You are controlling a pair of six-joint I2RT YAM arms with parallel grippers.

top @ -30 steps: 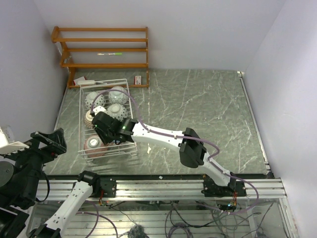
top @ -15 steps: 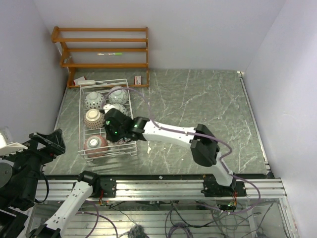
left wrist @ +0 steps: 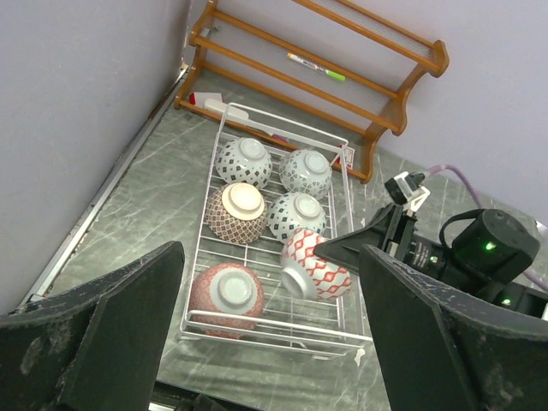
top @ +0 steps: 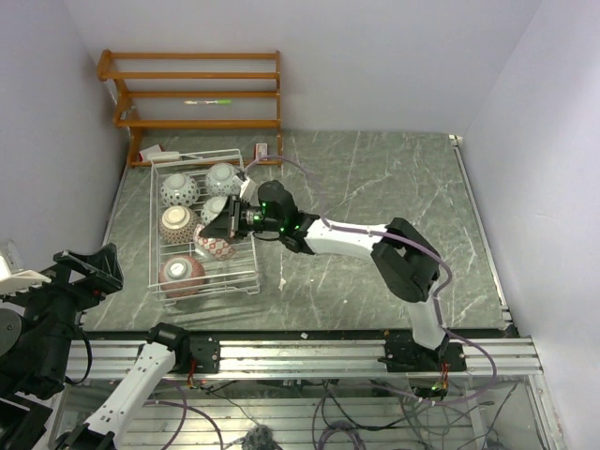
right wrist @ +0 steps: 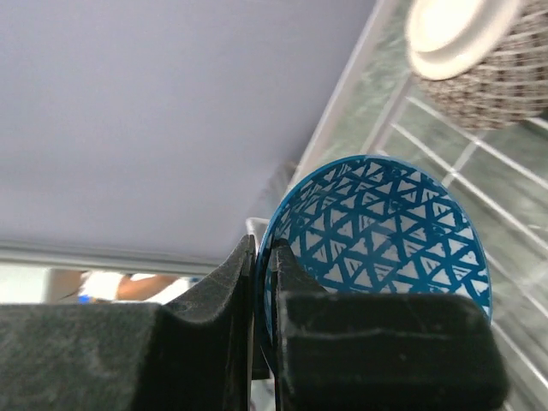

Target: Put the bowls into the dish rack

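The white wire dish rack (top: 157, 234) stands at the table's left and holds several bowls, most of them upside down. My right gripper (right wrist: 261, 253) is shut on the rim of a bowl (right wrist: 385, 231) with blue triangles inside. In the top view the right gripper (top: 228, 223) reaches in from the rack's right side. The held bowl (left wrist: 318, 265) is tilted, red diamonds outside, base toward the near left. Next to it are a red bowl (left wrist: 224, 291) and a brownish bowl (left wrist: 237, 211). My left gripper (left wrist: 270, 342) hangs open, high up, to the left of the rack's near end, holding nothing.
An orange-brown wooden shelf unit (top: 192, 94) stands against the back wall, a green pen (top: 208, 101) on one shelf. Small items (top: 262, 151) lie at its foot. A wall runs close along the rack's left side. Grey marble table (top: 394, 206) spreads to the right.
My right arm swung from over the rack's near half round to its right side, and its jaws closed on the bowl's rim. The left arm stayed put.
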